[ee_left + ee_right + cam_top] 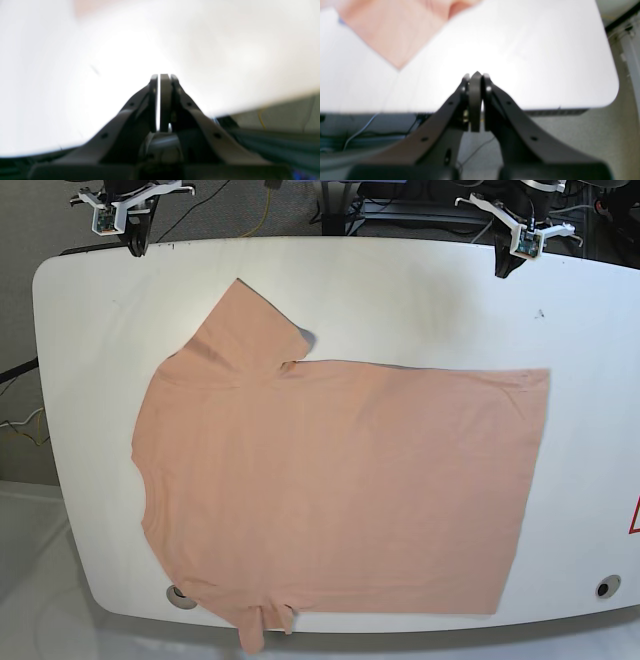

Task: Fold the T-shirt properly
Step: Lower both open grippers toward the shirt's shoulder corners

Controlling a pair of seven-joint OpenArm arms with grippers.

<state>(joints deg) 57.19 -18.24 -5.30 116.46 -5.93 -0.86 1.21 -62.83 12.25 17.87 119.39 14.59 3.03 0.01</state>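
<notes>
The salmon-pink T-shirt point(330, 480) lies spread flat on the white table point(400, 290), neck end to the left and hem to the right. One sleeve point(250, 320) points toward the far edge, while the other point(265, 625) hangs over the near edge. My right gripper point(135, 248) hovers shut at the far left corner, off the cloth. In the right wrist view its jaws point(476, 73) are pressed together with nothing between them, and a corner of the T-shirt point(392, 30) lies ahead to the left. Over the far right edge my left gripper point(503, 270) is also shut and empty point(161, 75).
Two round holes point(180, 595) point(605, 587) sit near the table's front corners. A red mark point(635, 515) shows at the right edge. Cables point(265, 205) and equipment lie on the floor behind the table. The table's rounded corner point(612, 97) is close to my right gripper.
</notes>
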